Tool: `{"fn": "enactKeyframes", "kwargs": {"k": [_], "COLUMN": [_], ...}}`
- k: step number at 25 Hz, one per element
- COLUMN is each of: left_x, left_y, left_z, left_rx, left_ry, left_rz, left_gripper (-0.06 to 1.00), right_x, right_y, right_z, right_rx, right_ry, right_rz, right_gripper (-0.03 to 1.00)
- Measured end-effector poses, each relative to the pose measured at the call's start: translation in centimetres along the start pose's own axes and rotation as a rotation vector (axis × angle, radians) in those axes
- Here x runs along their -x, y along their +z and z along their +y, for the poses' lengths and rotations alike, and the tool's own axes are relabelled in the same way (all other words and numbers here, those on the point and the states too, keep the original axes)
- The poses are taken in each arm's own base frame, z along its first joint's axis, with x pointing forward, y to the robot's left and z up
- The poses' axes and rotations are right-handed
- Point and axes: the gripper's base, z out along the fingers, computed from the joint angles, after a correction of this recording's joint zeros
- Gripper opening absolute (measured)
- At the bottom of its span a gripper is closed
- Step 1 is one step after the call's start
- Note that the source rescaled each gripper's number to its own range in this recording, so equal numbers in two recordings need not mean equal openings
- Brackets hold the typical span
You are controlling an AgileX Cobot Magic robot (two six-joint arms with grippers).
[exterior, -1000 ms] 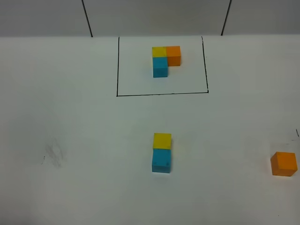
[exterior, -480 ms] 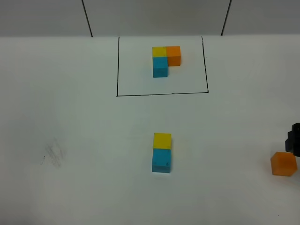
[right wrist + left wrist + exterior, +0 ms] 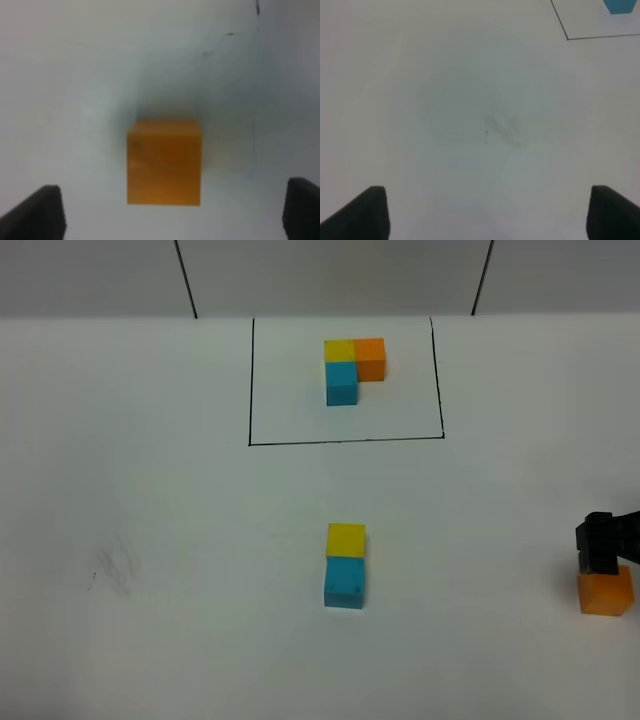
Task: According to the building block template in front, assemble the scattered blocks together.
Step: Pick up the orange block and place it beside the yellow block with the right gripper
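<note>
The template (image 3: 350,368) is an L of yellow, orange and cyan cubes inside a black drawn rectangle at the back. A loose yellow cube (image 3: 346,539) touches a loose cyan cube (image 3: 344,583) in the middle of the table. The loose orange cube (image 3: 605,592) sits at the far right. My right gripper (image 3: 600,546) hangs just above it, open and wide; in the right wrist view the orange cube (image 3: 164,162) lies between the fingertips (image 3: 35,212), untouched. My left gripper (image 3: 485,215) is open over bare table, out of the exterior view.
A grey smudge (image 3: 115,568) marks the table at the left; it also shows in the left wrist view (image 3: 505,129). A corner of the black frame (image 3: 567,37) and a cyan cube (image 3: 620,6) show there too.
My right gripper has come in from the right edge and now hangs over the orange cube. The cubes have not moved.
</note>
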Motion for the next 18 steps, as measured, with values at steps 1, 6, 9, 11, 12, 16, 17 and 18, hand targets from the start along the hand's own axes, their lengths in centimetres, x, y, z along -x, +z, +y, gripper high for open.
{"fn": "enactKeyframes", "kwargs": {"k": [1, 6, 9, 11, 12, 16, 17, 18], "left_x": [0.0, 0.0, 0.0, 0.0, 0.0, 0.0, 0.0, 0.0], "left_y": [0.0, 0.0, 0.0, 0.0, 0.0, 0.0, 0.0, 0.0], "left_z": [0.0, 0.0, 0.0, 0.0, 0.0, 0.0, 0.0, 0.0], "left_rx": [0.0, 0.0, 0.0, 0.0, 0.0, 0.0, 0.0, 0.0], "left_ry": [0.0, 0.0, 0.0, 0.0, 0.0, 0.0, 0.0, 0.0], "left_rz": [0.0, 0.0, 0.0, 0.0, 0.0, 0.0, 0.0, 0.0], "left_gripper": [0.68, 0.68, 0.68, 0.68, 0.68, 0.68, 0.68, 0.68], "right_x": [0.1, 0.3, 0.3, 0.3, 0.3, 0.3, 0.3, 0.3], "right_y": [0.3, 1.6, 2.1, 2.4, 2.6, 3.7, 3.9, 4.2], "right_z": [0.1, 0.5, 0.6, 0.6, 0.6, 0.6, 0.6, 0.6], "right_rx": [0.0, 0.006, 0.011, 0.01, 0.009, 0.003, 0.002, 0.002], "right_ry": [-0.002, -0.013, -0.006, -0.007, -0.006, -0.005, -0.005, -0.005], "right_rz": [0.006, 0.021, 0.031, 0.039, 0.047, 0.076, 0.08, 0.08], "right_gripper": [0.83, 0.81, 0.81, 0.81, 0.81, 0.81, 0.81, 0.81]}}
